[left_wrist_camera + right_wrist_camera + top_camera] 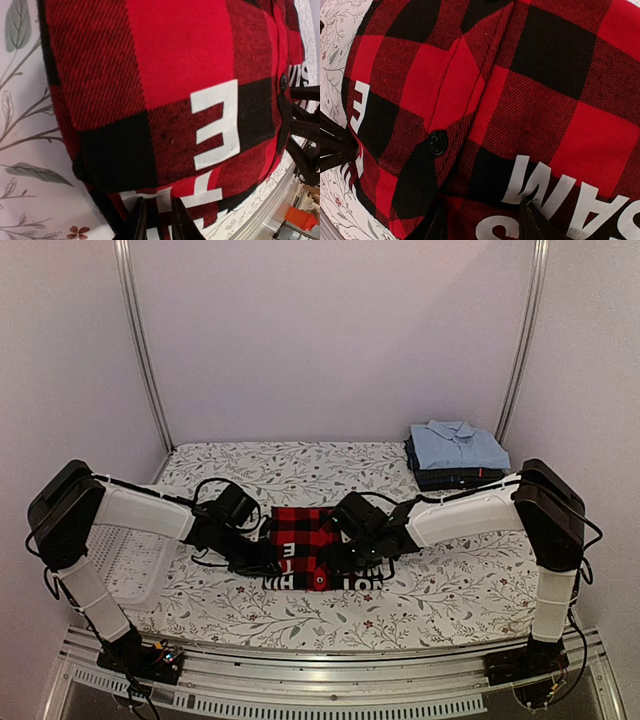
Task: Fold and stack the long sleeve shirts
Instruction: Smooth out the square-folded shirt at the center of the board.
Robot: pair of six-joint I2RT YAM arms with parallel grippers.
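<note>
The red-and-black check shirt lies folded in the middle of the table, with white letters along its near edge. My left gripper is at its near left edge. In the left wrist view that gripper is slightly open at the shirt's lower edge. My right gripper is at the near right part. In the right wrist view it stands part open, tips against the shirt near the white letters. A stack of folded shirts, light blue over dark navy, sits at the back right.
A white mesh basket rests at the table's left edge under the left arm. The flower-print cloth covers the table. Metal frame posts rise at the back corners.
</note>
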